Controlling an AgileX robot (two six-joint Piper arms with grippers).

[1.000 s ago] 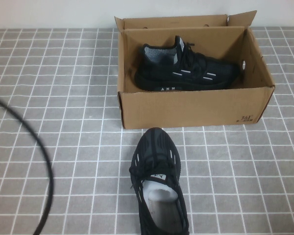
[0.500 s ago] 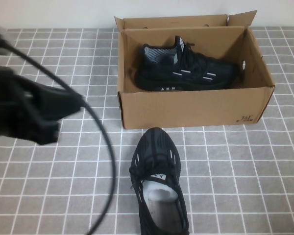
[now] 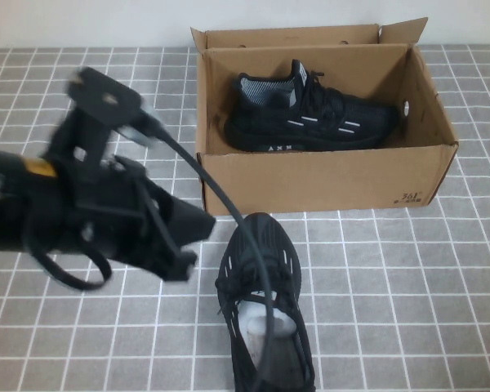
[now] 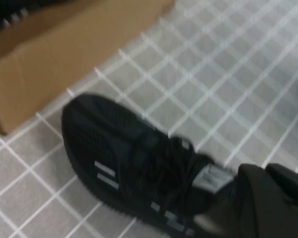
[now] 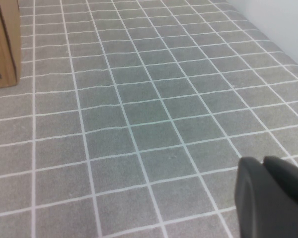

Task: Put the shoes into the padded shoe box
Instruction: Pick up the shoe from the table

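One shoe (image 3: pixel 310 114) lies in the box (image 3: pixel 327 175). The other shoe (image 3: pixel 265 306) sits on the table just in front of it. My left gripper (image 3: pixel 184 241) hovers beside it; I cannot tell its grip. My right gripper (image 5: pixel 270 198) waits away, grip unclear. Next I must grab that shoe.

Black white-striped shoes (image 3: pixel 265 306); brown cardboard shoe box (image 3: pixel 322 180); grey white-gridded table (image 3: pixel 408 278).
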